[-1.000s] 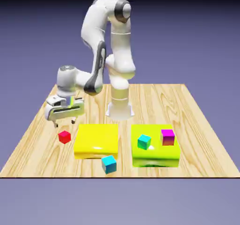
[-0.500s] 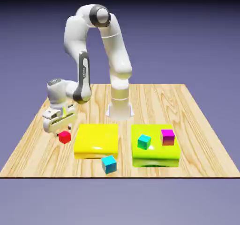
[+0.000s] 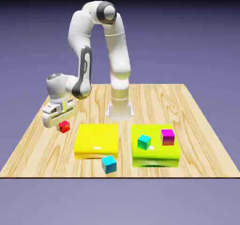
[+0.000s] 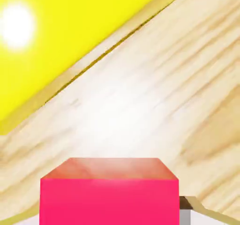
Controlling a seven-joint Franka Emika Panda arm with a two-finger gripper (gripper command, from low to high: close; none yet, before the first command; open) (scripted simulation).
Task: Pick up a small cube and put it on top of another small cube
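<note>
1. Moved up in the exterior view since half a second ago, with the pincer (image 3: 64,124): now holding the small red cube (image 3: 64,127) higher than where it sat before.
2. Closed on the red cube in the exterior view, just under the pincer's white hand (image 3: 59,112). Partly hidden there by that hand.
3. Beside the pincer, toward the exterior view's right: see the flat yellow block (image 3: 96,140) on the wooden table (image 3: 201,149).
4. Farther from the pincer that same way: see the yellow-green block (image 3: 154,160), with a small cyan cube (image 3: 144,142) and a magenta cube (image 3: 167,137) on top.
5. Nearer the camera than the pincer, and more to the exterior view's right: see the blue cube (image 3: 109,164) on the wood.
6. In the hand view, see the red cube big at the bottom, held between the pincer's tips. Look to its right for a bit of one grey finger (image 4: 185,217); hard to see much of the other.
7. Past the pincer, toward the hand view's top left: see the big yellow block again, slanting over the wood.
</note>
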